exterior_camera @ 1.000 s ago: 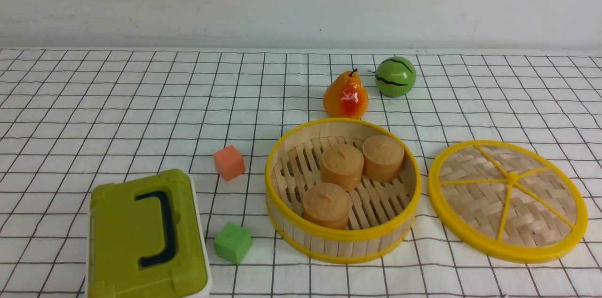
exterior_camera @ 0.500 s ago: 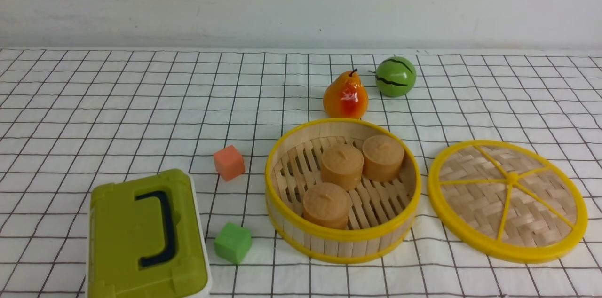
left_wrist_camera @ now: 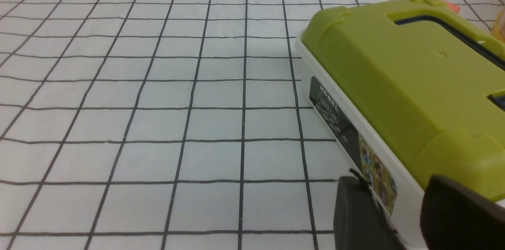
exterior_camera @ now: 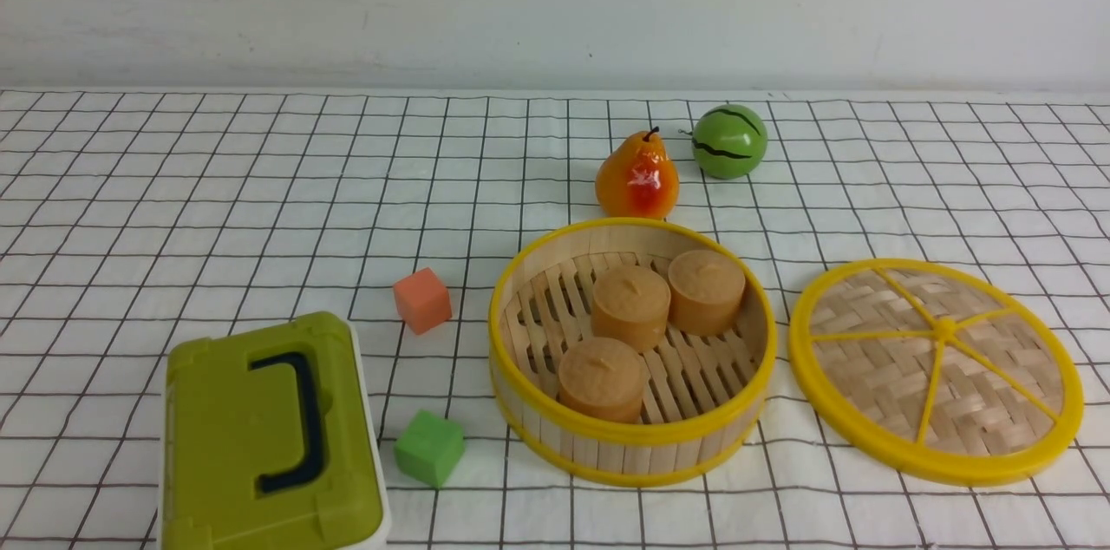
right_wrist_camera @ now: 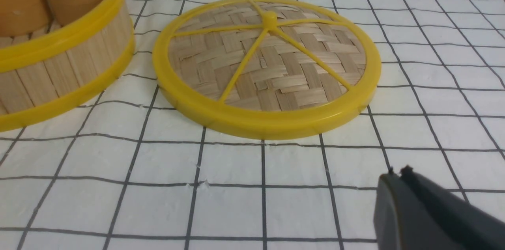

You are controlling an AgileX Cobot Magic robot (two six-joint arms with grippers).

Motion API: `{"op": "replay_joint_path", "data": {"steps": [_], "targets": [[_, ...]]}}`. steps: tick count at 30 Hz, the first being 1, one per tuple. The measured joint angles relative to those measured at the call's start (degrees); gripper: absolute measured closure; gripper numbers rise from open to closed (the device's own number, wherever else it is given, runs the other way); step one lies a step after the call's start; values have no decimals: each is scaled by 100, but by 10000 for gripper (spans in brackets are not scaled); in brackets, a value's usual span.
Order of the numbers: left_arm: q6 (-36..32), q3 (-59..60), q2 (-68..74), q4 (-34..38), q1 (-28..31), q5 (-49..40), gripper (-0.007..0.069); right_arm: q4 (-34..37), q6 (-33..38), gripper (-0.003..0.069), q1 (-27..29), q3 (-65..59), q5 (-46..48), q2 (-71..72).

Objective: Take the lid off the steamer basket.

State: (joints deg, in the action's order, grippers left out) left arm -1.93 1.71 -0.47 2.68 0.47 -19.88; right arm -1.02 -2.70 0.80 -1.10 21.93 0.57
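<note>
The lid [exterior_camera: 936, 372], a woven bamboo disc with a yellow rim and spokes, lies flat on the cloth to the right of the steamer basket [exterior_camera: 624, 435], a small gap apart. The basket is uncovered and holds three tan round cakes [exterior_camera: 630, 307]. Neither gripper shows in the front view. In the right wrist view my right gripper [right_wrist_camera: 396, 173] is shut and empty, a little short of the lid [right_wrist_camera: 268, 64], with the basket [right_wrist_camera: 59, 64] beside it. In the left wrist view my left gripper [left_wrist_camera: 406, 218] is open, and the olive-green box [left_wrist_camera: 394, 72] shows just beyond its fingers.
The olive-green box [exterior_camera: 269, 437] with a dark handle stands at the front left. An orange cube [exterior_camera: 422, 300] and a green cube [exterior_camera: 428, 448] lie between it and the basket. A pear [exterior_camera: 637, 177] and a small watermelon [exterior_camera: 729, 141] sit behind the basket.
</note>
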Motion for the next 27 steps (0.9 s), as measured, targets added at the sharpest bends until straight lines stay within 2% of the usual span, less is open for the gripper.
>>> {"op": "replay_joint_path", "data": {"steps": [27], "targets": [[0,0,0,0,0,0,386,5,0,638,0,0,0,0]]}}
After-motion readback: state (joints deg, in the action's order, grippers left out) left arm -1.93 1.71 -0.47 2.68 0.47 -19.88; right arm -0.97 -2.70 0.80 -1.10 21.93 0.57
